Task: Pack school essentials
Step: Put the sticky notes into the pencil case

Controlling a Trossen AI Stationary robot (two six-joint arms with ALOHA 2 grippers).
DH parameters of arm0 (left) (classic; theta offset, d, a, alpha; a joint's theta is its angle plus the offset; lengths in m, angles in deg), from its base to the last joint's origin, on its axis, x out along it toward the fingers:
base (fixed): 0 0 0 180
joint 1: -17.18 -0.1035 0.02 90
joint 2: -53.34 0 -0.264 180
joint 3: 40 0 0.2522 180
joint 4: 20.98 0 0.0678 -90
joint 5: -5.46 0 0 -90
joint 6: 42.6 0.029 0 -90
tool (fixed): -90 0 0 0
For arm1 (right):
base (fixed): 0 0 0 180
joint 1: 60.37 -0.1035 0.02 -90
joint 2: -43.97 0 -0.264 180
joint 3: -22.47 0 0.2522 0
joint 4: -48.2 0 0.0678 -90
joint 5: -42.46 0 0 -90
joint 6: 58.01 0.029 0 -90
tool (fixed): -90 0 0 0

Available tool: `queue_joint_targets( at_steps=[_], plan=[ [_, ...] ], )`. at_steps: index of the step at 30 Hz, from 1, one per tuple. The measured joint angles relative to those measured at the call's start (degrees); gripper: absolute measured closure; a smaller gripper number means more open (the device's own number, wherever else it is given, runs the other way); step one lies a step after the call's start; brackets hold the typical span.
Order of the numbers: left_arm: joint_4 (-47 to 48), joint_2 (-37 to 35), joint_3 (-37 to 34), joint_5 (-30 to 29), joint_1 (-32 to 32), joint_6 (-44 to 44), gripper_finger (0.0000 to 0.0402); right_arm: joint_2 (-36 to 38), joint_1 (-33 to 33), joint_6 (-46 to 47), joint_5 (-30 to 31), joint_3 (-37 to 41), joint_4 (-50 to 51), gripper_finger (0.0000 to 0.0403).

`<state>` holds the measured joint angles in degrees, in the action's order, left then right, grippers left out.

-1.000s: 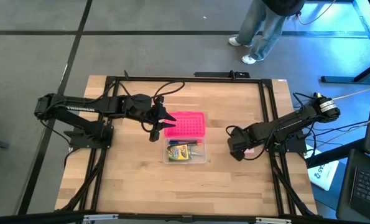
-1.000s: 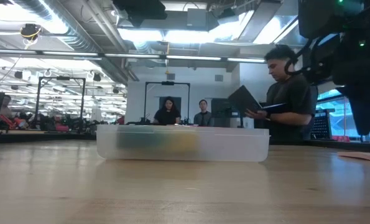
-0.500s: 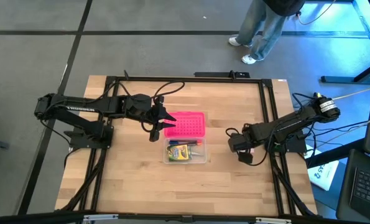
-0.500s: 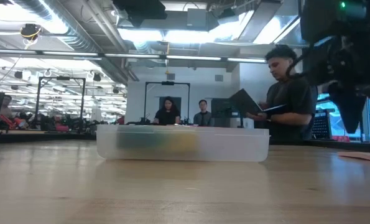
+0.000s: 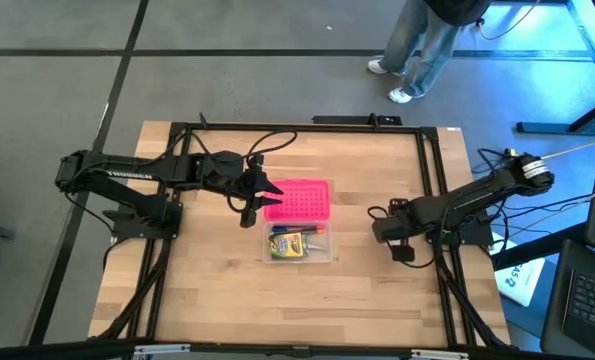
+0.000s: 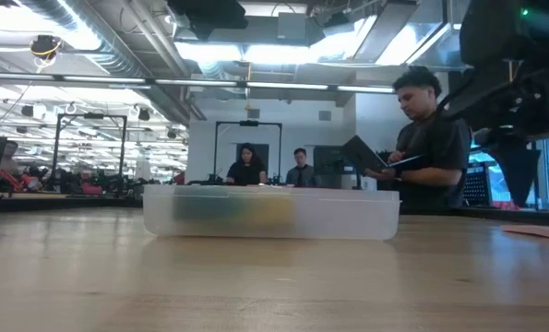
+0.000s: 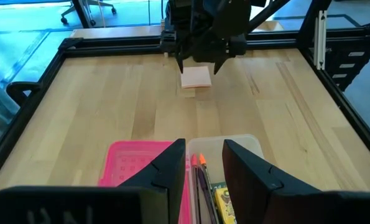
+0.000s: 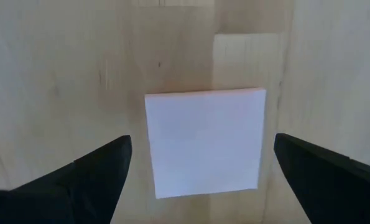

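The clear plastic box (image 5: 299, 244) stands on the table's middle and holds the yellow-green crayon box (image 5: 289, 244) and several pencils (image 7: 200, 177). The bright pink dotted lid (image 5: 299, 200) lies flat just beyond it. The pale pink square pad (image 8: 203, 124) lies flat on the wood near the right edge. My right gripper (image 8: 203, 163) hangs open above it, one finger on each side, apart from it. My left gripper (image 7: 206, 167) is open and hovers over the lid's left end (image 5: 257, 205). Scissors and eraser do not show.
A black metal frame (image 5: 432, 180) runs around the table and passes close to the right arm. Bare wood lies in front of the box (image 5: 297, 310) and between the box and the pad. People stand beyond the far edge (image 6: 426, 138).
My right gripper has moved a little toward the table's right edge and now stands over the pad. The left arm, the box and the lid have kept still.
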<state>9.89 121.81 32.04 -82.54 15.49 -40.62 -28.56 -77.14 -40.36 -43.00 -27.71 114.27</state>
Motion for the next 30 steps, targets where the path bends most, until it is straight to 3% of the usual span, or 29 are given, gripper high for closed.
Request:
queue_joint_targets(
  at_steps=[7,30],
  plan=[
    [0.01,0.0,0.0,-0.01,0.01,0.0,0.0302,0.74,0.13,1.32,-2.71,2.83,-2.27,0.0008],
    [-0.01,0.0,0.0,0.0,0.02,0.0,0.0302,-0.34,0.15,2.84,0.45,2.85,-2.45,0.0008]
  ],
)
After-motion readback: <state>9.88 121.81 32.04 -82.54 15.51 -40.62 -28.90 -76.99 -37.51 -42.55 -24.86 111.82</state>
